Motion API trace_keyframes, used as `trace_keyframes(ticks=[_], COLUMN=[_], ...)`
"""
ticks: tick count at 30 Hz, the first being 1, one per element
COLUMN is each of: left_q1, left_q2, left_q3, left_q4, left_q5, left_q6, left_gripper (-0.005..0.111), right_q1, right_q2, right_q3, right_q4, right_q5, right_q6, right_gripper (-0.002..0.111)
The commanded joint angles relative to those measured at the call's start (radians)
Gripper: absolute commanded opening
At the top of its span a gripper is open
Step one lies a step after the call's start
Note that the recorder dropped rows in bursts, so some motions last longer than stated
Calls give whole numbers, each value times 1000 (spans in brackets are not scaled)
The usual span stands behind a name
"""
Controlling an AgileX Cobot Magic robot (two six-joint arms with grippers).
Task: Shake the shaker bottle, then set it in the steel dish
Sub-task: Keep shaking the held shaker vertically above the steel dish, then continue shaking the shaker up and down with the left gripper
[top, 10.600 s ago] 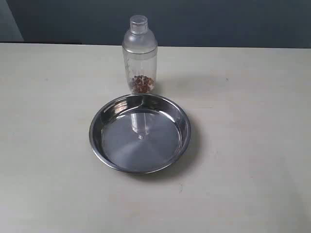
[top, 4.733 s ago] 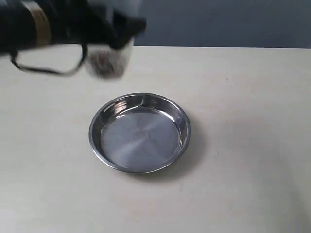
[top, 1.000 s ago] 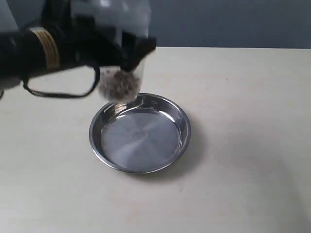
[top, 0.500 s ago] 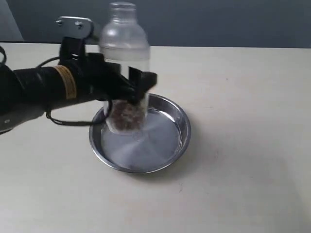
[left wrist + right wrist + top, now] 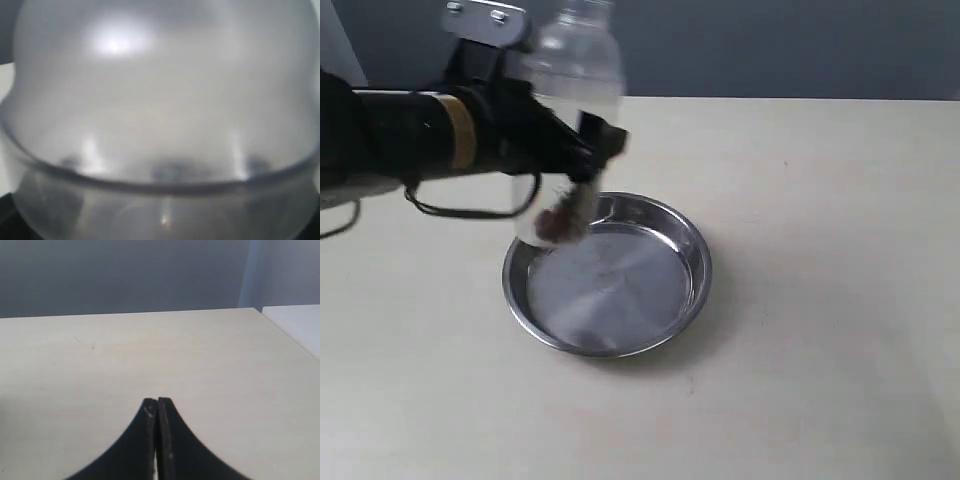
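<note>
- You had the shaker bottle point(image 5: 575, 75) in the air, clamped in the left gripper point(image 5: 577, 160). Its jaws were spread wide around the bottle's straight wall, below the domed shoulder.
- The bottle was tilted, with its cap leaning up and away and its base hanging above the far-left rim of the steel dish point(image 5: 705, 270). It was clear of the dish, not yet resting in it.
- The bottle looked blurred in the exterior view, so you could not read its exact lean.
- The brown granules point(image 5: 558, 220) sat heaped in the low end of the bottle.
- In the left wrist view the clear dome of the bottle point(image 5: 160, 125) filled the picture, and only dark parts of the jaws showed at the bottom corners.
- The right gripper point(image 5: 157, 410) had its jaws pressed together on nothing, above bare table point(image 5: 200, 355), well apart from the work.
- The bottle probably handled as light, stiff plastic with a smooth, slippery skin. The loose granules would have shifted its weight as it tipped.
- The straight mid-wall was likely the best place to hold it. The dome would tend to slide out of the jaws, and the small cap might come off.
- The dish's polished floor looked slick, so you needed the base level before letting go.
</note>
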Motion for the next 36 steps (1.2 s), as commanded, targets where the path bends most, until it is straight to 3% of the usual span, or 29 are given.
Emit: trace_keyframes(ticks=[1,2,3,5,6,8,10,12,13,15,18,20,23,24,26,28,30,32,34,36], left_q1=[-28,-62,-82,-70,-22,30,-1,-22,-22,-19,-76,-88,-49,-35,-33,-76,-100,-95,-71,-59], left_q2=[-28,-41,-51,-39,-23,-9,-21,-54,-81,-120,-55,43,-27,-76,-117,-79,31,60,-24,-96], left_q3=[36,17,5,-20,-29,-9,25,-20,-66,-140,-49,13,-69,-130,-197,-130,-39,-23,-86,-166], left_q4=[216,324,325,128,78,-5,77,120,100,99,164,153,155,167,170,170,161,161,159,163], left_q5=[-416,-371,-189,137,177,28,-263,-417,-416,-276,-126,-147,-333,-341,-207,-99,-117,-217,-319,-289], left_q6=[-223,-251,-251,-149,-80,-93,-117,-117,-117,-122,-144,-144,-135,-117,-131,-167,-165,-165,-155,-88], left_gripper=[0,0,0,0,0,0,0,0,0,0,0,0,0,0,0,0,0,0,0,0], right_q1=[-5,-5,-5,-5,-5,-5,-5,-5,-5,-5,-5,-5,-5,-5,-5,-5,-5,-5,-5,-5], right_q2=[-5,-5,-5,-5,-5,-5,-5,-5,-5,-5,-5,-5,-5,-5,-5,-5,-5,-5,-5,-5], right_q3=[1,1,1,1,1,1,1,1,1,1,1,1,1,1,1,1,1,1,1,1], right_q4=[-2,-2,-2,-2,-2,-2,-2,-2,-2,-2,-2,-2,-2,-2,-2,-2,-2,-2,-2,-2], right_q5=[-9,-9,-9,-9,-9,-9,-9,-9,-9,-9,-9,-9,-9,-9,-9,-9,-9,-9,-9,-9], right_q6=[-3,-3,-3,-3,-3,-3,-3,-3,-3,-3,-3,-3,-3,-3,-3,-3,-3,-3,-3,-3], right_gripper=[-1,-1,-1,-1,-1,-1,-1,-1,-1,-1,-1,-1,-1,-1,-1,-1,-1,-1,-1,-1])
